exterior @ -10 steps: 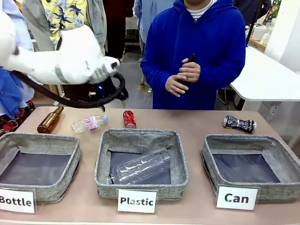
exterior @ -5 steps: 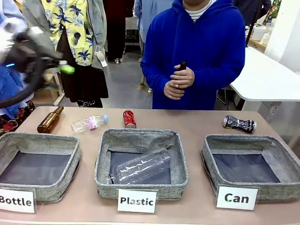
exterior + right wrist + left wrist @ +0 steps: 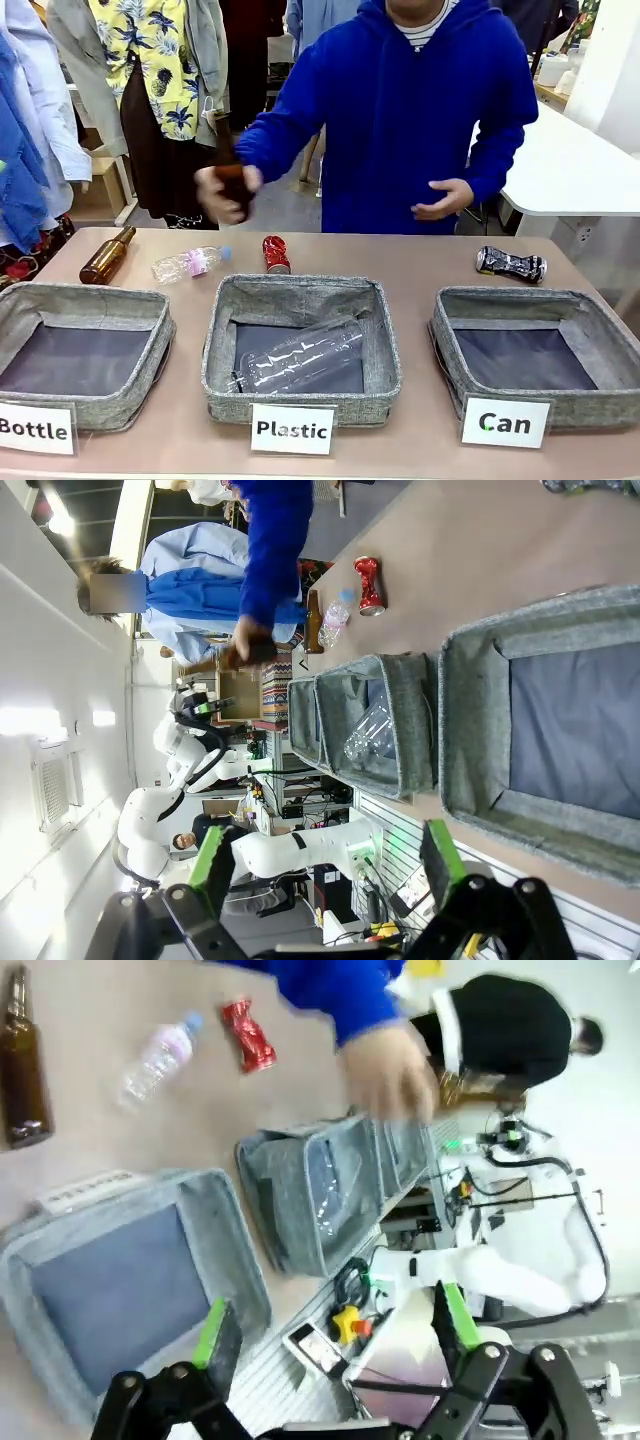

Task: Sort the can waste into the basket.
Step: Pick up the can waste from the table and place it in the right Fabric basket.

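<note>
Tan table (image 3: 400, 262), red can (image 3: 276, 254) upper centre, black can (image 3: 511, 264) upper right, basket (image 3: 530, 299) beneath, left claw (image 3: 335, 1320) and right claw (image 3: 325, 858) spread wide.

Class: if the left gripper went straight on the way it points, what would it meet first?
Likely the middle basket; the left gripper, fingers open, aims about at its wall, though depth is unclear.

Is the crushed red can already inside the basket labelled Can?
No, the crushed red can lies on the table behind the Plastic basket, well apart from the Can basket.
</note>
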Motion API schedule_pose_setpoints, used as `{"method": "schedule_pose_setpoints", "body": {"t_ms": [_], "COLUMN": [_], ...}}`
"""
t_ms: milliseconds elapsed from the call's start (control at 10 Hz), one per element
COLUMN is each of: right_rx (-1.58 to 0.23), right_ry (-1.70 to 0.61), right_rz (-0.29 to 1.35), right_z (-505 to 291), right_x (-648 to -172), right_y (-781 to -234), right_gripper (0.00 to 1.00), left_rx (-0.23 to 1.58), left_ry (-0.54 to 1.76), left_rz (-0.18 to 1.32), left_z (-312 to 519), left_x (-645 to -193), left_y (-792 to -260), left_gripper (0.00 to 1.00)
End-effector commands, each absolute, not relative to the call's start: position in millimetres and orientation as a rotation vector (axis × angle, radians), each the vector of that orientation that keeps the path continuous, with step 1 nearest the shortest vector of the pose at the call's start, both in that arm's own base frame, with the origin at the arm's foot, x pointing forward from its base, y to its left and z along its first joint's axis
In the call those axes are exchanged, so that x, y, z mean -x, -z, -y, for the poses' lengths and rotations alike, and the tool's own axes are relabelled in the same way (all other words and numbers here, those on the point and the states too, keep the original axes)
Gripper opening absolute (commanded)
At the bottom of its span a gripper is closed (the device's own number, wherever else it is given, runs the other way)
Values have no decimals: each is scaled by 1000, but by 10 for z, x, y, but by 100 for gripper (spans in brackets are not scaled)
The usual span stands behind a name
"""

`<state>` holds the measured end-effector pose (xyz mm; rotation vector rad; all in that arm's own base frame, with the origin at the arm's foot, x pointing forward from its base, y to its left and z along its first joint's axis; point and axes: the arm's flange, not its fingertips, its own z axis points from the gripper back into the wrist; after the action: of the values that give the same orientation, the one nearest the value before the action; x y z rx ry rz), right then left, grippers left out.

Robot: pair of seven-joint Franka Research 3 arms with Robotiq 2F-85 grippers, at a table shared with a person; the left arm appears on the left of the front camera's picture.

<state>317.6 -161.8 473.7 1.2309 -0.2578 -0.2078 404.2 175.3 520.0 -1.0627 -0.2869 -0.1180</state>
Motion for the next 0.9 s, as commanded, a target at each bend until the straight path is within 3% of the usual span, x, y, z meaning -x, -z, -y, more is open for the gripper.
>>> {"method": "schedule_pose_setpoints", "body": {"t_ms": [0,200,400,600,800], "right_rx": [-1230,-1230,-1230,-1230,-1230], "right_ry": [182,182,182,182,182], "right_rz": [273,273,273,273,273], "right_z": [1631,1631,1631,1631,1631], "right_x": [-3169,-3169,-3169,-3169,-3169], "right_y": [-4751,-4751,-4751,-4751,-4751], "right_gripper": [100,100,100,100,100], "left_rx": [1130,1211,1205,1227,1189], "left_ry": [-38,-171,-236,-232,-204], "left_rz": [357,509,561,569,524], "left_z": [-2347,-2733,-2786,-2803,-2688], "left_x": [-3625,-2888,-2470,-2395,-2656], "left_y": [-5681,-5688,-5494,-5415,-5572], "left_gripper": [100,100,100,100,100]}}
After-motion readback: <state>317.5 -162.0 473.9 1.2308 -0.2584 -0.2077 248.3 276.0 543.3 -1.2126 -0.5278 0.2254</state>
